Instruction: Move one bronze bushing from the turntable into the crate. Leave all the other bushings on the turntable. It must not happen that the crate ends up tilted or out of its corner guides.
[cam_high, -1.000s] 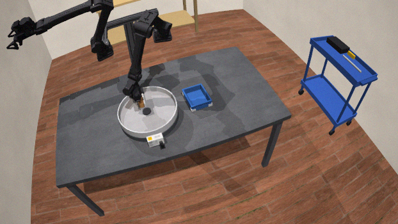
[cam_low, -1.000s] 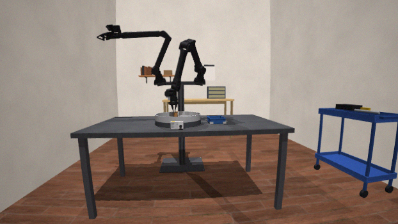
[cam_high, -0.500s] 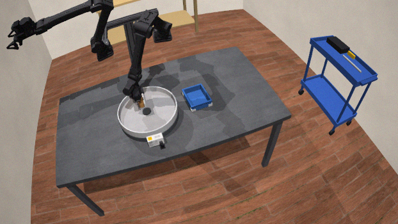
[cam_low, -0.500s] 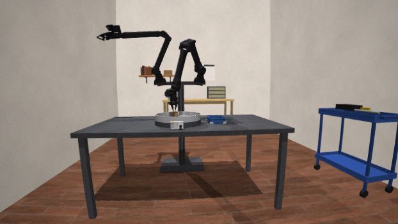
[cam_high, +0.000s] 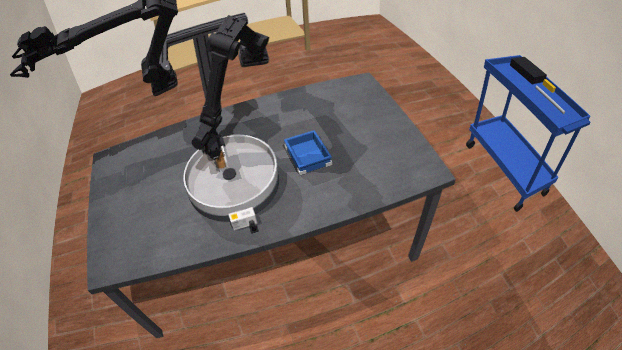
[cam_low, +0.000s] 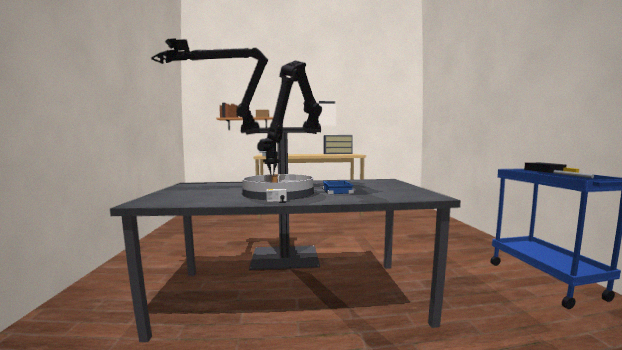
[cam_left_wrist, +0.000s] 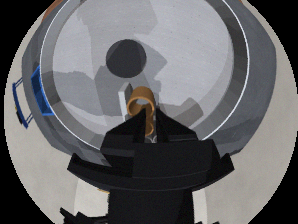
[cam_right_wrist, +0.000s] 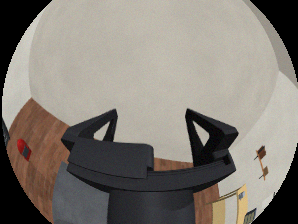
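Turntable (cam_high: 231, 210) (cam_low: 296, 188) (cam_left_wrist: 241, 65) is the landmark: round, pale, high-walled, with a dark hub disc (cam_high: 229, 173) (cam_left_wrist: 126, 58) at its middle. It sits on the grey table (cam_high: 400, 150) (cam_low: 210, 206).

Left gripper (cam_high: 221, 154) (cam_low: 272, 173) (cam_left_wrist: 151, 109) points down inside the turntable wall, off the hub on the side toward the arms' stand. Its jaws are nearly together. Bronze bushing (cam_high: 221, 162) (cam_low: 275, 178) (cam_left_wrist: 142, 92) is right at the fingertips, its ring-shaped end visible in the wrist view; more bronze shows between the fingers. Cannot tell whether they clamp it or merely stand close around it, nor whether it is clear of the turntable floor. A pale upright strip (cam_left_wrist: 123, 104) stands just beside the bushing, within the turntable.

Bushing count in the turntable not readable; the gripper covers part of the group.

Blue crate (cam_high: 313, 165) (cam_low: 338, 188) (cam_left_wrist: 42, 92) stands near the turntable, outside its wall, on the robot's left. Looks level, seated among its pale corner guides (cam_high: 328, 163).

White box (cam_high: 243, 219) (cam_low: 276, 195) lies just beside the turntable, on the side away from the arms.

Right gripper (cam_high: 16, 64) (cam_low: 154, 58) (cam_right_wrist: 151, 110) is high and well apart from the turntable, on the robot's right. Jaws wide apart, nothing between.
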